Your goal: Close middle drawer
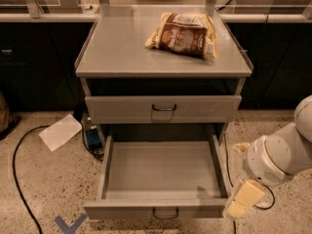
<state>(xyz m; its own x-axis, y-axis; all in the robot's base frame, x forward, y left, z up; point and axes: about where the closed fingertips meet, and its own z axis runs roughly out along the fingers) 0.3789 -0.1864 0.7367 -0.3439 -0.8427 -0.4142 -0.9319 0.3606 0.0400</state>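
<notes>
- Where the speckled floor meets the bottom edge of the view, a blue tape mark (pixel 67 224) lies left of the cabinet
- Closest of the cabinet's parts is the middle drawer (pixel 161 172), pulled far out toward the camera, its plain grey tray open to view and its low front panel carrying a small dark pull (pixel 165 212)
- At the right front corner of that panel hangs the gripper (pixel 240 204), pale yellow and pointing down and left; whether it touches the corner, and whether it is clenched or released, I cannot tell
- Behind the gripper, the white rounded arm (pixel 278 157) reaches in from the right edge
- A black cable (pixel 19 179) curves over the floor on the left, near a white sheet of paper (pixel 60 131)
- Above the open tray, the upper drawer (pixel 163 108) sits flush in the cabinet, with a dark U-shaped pull at its middle
- On the grey cabinet top (pixel 122 48) lies a brown and yellow snack bag (pixel 183 34), toward the right rear
- Farthest back, dark counters run across both sides
</notes>
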